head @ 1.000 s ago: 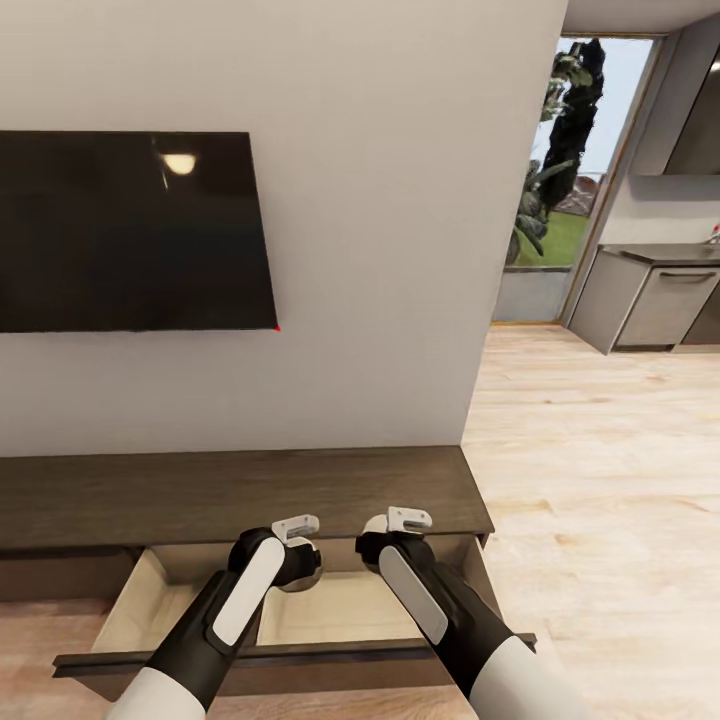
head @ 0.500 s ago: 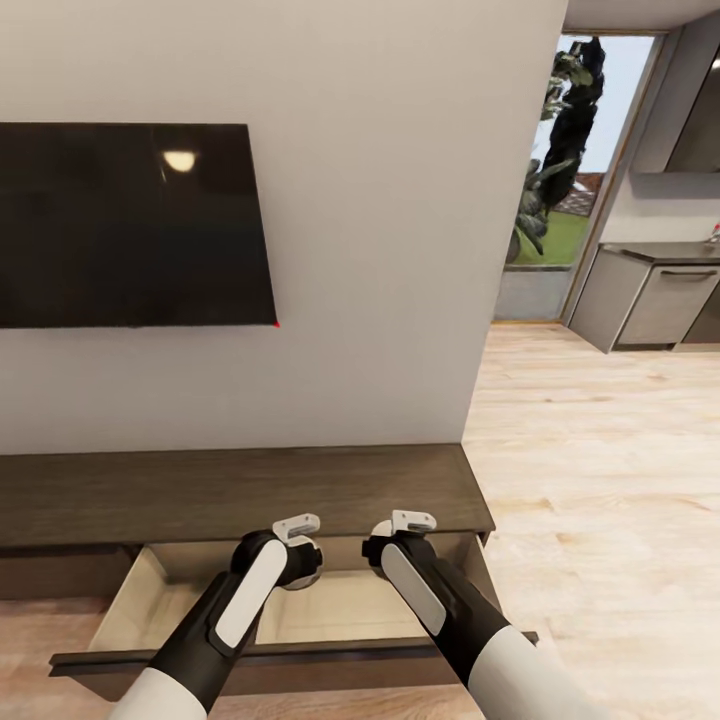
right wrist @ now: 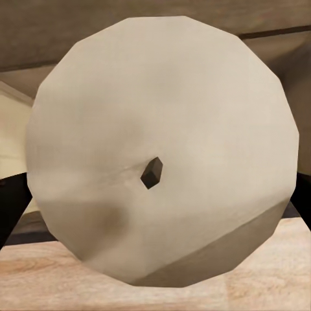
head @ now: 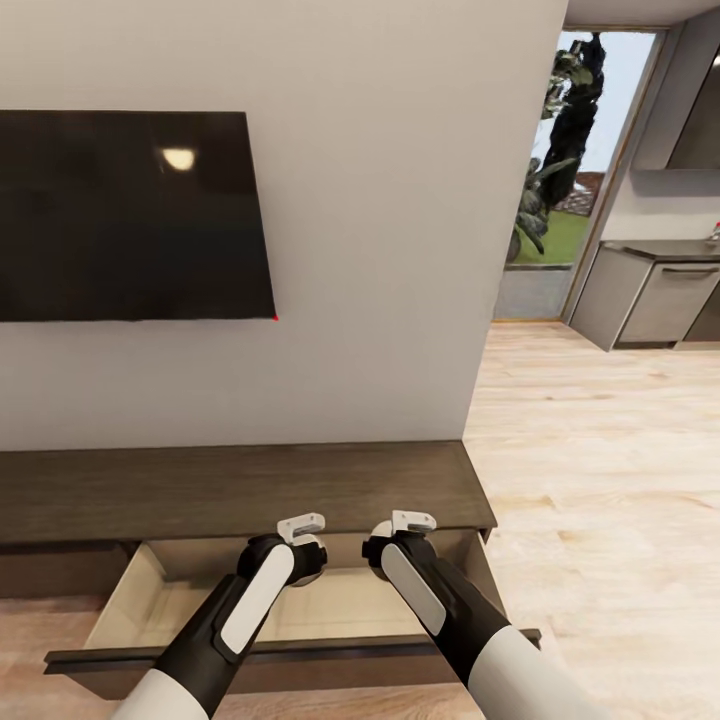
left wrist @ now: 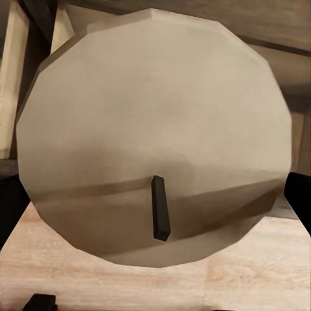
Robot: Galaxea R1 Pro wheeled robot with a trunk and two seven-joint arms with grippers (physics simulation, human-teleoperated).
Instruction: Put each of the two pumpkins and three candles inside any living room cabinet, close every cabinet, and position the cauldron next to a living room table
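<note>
Grey-brown wax faced each wrist camera: one candle (left wrist: pixel 155 142), wick end on, sat pinched in the left gripper (head: pixel 305 545), and a second candle (right wrist: pixel 162 165) was pinched likewise in the right gripper (head: pixel 400 540). Just below and slightly ahead of both grippers lay the pale beige interior of the open drawer (head: pixel 340 605), pulled out from the dark-brown cabinet (head: pixel 240 490); what could be seen of the drawer floor beside the arms looked bare. Judging by that, these two candles were about to go in but had not yet been let go, and the third candle, both pumpkins, the closing of the drawer and the placing of the cauldron all seemed left to do. Well above the grippers hung a black television (head: pixel 130 215) on the wall, and far off to the right gripper's side stood grey kitchen cupboards (head: pixel 660 295)
</note>
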